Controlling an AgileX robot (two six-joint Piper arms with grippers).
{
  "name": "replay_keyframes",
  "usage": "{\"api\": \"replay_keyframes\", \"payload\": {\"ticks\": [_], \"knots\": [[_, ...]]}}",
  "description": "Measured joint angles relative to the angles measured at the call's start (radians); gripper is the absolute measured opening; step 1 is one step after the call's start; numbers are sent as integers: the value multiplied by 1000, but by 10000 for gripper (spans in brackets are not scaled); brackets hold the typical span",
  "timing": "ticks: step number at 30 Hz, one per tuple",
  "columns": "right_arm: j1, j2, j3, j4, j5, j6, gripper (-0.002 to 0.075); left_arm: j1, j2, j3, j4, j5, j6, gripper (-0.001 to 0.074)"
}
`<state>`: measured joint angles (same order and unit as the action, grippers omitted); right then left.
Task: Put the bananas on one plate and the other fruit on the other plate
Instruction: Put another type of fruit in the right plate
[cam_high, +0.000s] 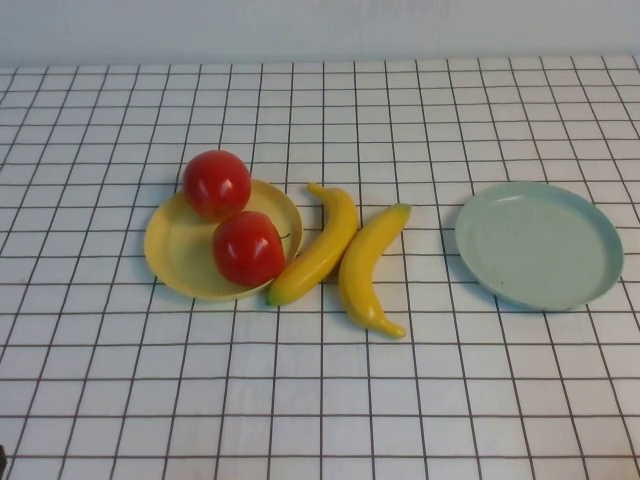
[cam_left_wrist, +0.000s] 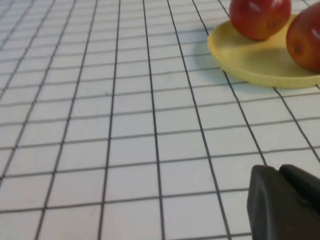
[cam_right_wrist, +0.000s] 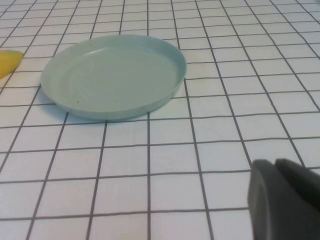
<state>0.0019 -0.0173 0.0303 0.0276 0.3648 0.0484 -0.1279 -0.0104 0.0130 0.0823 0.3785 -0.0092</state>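
The yellow plate (cam_high: 172, 250) sits left on the checked tabletop (cam_high: 320, 400). Two red apples (cam_high: 216, 184) (cam_high: 248, 248) are on it. Two bananas (cam_high: 320, 245) (cam_high: 372, 268) lie just beside its right edge, with one tip touching the rim. The blue-green plate (cam_high: 538, 244) sits well apart, to the right. The left claw (cam_left_wrist: 287, 205) is raised, well in front of the yellow plate. The right claw (cam_right_wrist: 287, 202) is raised, well in front of the blue-green plate. Neither claw is open.

On your desk (cam_high: 420, 400) the left plate (cam_high: 175, 255) carries two apples — one (cam_high: 216, 184) at its far rim, one (cam_high: 248, 248) nearer. Just right lie two bananas (cam_high: 320, 247) (cam_high: 368, 268) side by side; the first touches that plate. Well right sits the other plate (cam_high: 539, 244).
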Motion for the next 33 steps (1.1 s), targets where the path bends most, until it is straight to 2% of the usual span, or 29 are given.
{"api": "replay_keyframes", "payload": {"ticks": [6,33], "knots": [[0,0,0,0,0,0,-15,0,0,10,-72,7,-3,-3],[0,0,0,0,0,0,-15,0,-1,10,-53,7,-3,-3]]}}
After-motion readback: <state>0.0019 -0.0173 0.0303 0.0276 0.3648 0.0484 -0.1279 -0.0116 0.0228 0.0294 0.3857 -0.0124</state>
